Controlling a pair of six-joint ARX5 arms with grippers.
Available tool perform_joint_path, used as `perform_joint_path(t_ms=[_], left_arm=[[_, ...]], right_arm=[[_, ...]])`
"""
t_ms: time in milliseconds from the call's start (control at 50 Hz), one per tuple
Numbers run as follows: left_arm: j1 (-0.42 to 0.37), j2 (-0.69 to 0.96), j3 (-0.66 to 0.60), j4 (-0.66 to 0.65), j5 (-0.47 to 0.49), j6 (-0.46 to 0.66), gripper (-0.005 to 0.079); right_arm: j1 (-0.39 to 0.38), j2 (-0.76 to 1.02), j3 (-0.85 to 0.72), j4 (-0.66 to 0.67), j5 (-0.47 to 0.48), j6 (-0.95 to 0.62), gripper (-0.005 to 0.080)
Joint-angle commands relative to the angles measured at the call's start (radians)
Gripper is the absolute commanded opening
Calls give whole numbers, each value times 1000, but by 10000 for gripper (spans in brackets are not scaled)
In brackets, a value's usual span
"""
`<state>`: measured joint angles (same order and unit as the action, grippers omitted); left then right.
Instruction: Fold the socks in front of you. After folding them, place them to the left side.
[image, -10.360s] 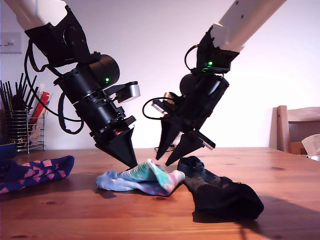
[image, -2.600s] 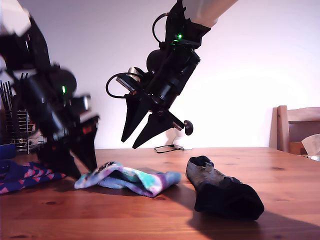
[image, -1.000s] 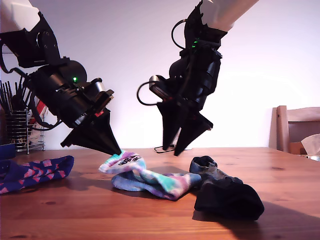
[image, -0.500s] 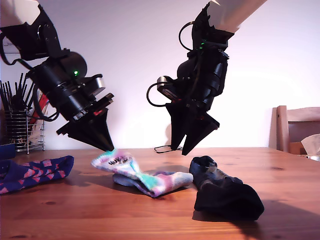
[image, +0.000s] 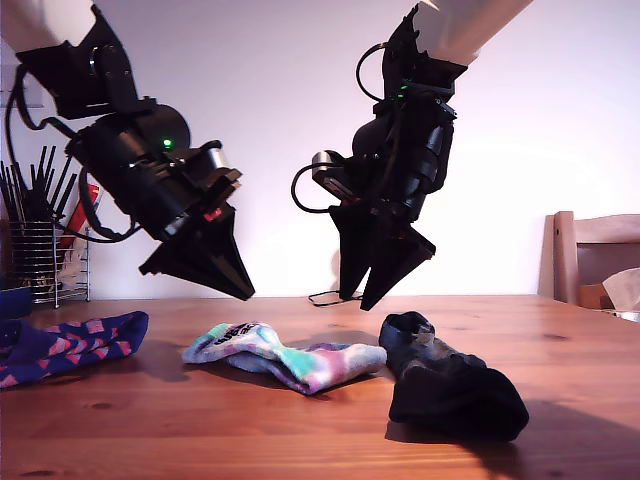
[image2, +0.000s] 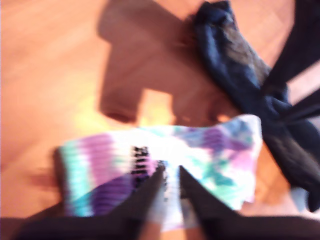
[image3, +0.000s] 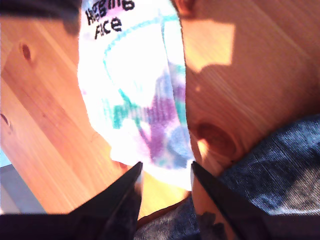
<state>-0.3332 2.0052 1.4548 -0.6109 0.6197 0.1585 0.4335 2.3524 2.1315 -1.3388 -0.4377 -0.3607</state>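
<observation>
At lower centre of the exterior view, the tie-dye sock (image: 285, 357) lies unfolded on the wooden table (image: 560, 330), the black sock (image: 450, 385) just beside it and the navy-and-pink sock (image: 70, 345) at lower left. My first gripper (image: 243, 292) hovers above it, jaws nearly closed and empty; my second gripper (image: 358, 300) hangs with jaws slightly parted, empty. A wire rack (image: 40, 262) holding utensils stands at left, a chair (image: 590, 255) at right.

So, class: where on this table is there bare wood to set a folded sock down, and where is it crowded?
Bare wood runs along the front edge of the table and between the patterned navy sock and the tie-dye sock. More lies at the exterior view's right beyond the black sock. The middle is crowded: tie-dye and black socks nearly meet.
</observation>
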Motion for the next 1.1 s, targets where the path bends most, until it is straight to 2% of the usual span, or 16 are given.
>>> perform_joint_path(t_ms=[0, 380, 640, 820, 860, 940, 980, 1080], left_arm=[[-20, 34, -7, -1, 1, 1, -20], [-64, 135, -7, 17, -7, 18, -20], [-65, 142, -7, 20, -206, 132, -20], [-61, 142, -7, -1, -272, 224, -20], [-61, 142, -7, -5, -298, 279, -20], [-61, 142, -6, -38, -336, 330, -20], [-61, 142, -6, -64, -375, 374, -20], [-61, 136, 2, -119, -477, 402, -19]], right_arm=[[3, -23, -25, 2, -4, -3, 271], [4, -23, -25, 11, -5, -3, 271], [10, -23, -25, 20, -17, -3, 271], [21, -18, -25, 92, -24, -4, 271], [26, -13, -25, 97, -23, -4, 271], [30, -6, -25, 94, -24, -4, 271], [30, -3, -25, 95, -24, -4, 270], [32, 0, -25, 99, -24, -7, 270]])
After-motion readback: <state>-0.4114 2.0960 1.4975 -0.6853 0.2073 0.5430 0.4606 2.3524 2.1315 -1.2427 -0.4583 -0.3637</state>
